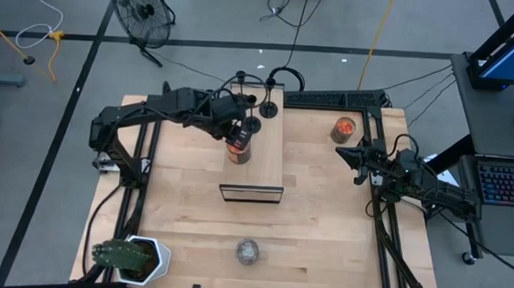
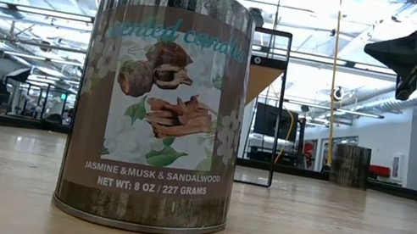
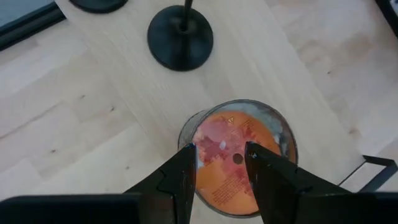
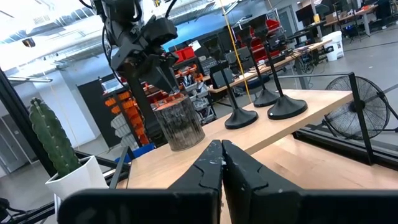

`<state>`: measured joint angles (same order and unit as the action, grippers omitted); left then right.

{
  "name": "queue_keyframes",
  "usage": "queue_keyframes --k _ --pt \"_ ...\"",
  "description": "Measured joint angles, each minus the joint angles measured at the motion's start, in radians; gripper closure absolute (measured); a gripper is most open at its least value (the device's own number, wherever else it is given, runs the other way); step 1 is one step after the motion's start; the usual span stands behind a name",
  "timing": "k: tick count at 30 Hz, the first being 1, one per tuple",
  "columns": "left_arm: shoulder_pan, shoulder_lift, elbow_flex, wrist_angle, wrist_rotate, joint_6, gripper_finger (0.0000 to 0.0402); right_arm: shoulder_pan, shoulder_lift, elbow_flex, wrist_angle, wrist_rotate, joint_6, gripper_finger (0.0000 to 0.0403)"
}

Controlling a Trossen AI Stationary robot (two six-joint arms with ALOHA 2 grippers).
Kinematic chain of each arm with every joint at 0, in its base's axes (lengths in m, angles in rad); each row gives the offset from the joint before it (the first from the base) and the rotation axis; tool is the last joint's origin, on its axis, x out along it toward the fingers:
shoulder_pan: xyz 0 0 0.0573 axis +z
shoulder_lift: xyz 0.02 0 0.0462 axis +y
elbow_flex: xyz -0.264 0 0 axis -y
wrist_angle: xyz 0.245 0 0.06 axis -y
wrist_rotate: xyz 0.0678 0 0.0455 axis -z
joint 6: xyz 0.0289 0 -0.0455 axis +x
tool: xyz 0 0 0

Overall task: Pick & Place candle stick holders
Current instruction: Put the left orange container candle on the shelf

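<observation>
Three black candle stick holders [image 1: 270,110] [image 1: 252,125] [image 1: 242,78] stand on their disc bases at the far end of a raised wooden platform [image 1: 265,166]. They also show in the right wrist view [image 4: 241,115] [image 4: 286,106]. Two bases show in the left wrist view [image 3: 180,38]. My left gripper [image 3: 221,165] is open, pointing down just over the orange top of a brownish jar [image 3: 236,162] that stands on the platform [image 1: 238,152]. My right gripper [image 4: 222,152] is shut and empty, above the table's right side [image 1: 350,154]. My left gripper's two fingers [image 3: 186,171] stand over the jar's orange top [image 3: 217,140], inside its rim, coming from above. I cannot tell whether they touch it. The jar stands upright on the platform.
A second orange-topped jar [image 1: 344,129] stands at the far right of the table. A silvery-grey round tin [image 1: 248,250] stands near the front edge and fills the low view [image 2: 160,108]. A potted cactus [image 1: 130,258] is at the front left corner.
</observation>
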<state>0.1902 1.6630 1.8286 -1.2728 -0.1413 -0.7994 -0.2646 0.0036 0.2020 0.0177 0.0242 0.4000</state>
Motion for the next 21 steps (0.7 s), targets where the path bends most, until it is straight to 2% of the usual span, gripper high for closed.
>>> queue_keyframes --k 5,11,21 --pt "-0.001 -0.001 0.0 0.026 0.008 0.004 0.0259 0.0 0.0 0.0 0.0 0.0 0.0 0.0403" --pt "-0.01 -0.001 0.0 0.035 0.11 0.005 0.0259 0.0 0.0 0.0 0.0 0.0 0.0 0.0403" --pt "-0.016 0.035 0.0 0.003 0.133 0.012 0.0259 0.0 0.0 0.0 0.0 0.001 0.004 0.0403"
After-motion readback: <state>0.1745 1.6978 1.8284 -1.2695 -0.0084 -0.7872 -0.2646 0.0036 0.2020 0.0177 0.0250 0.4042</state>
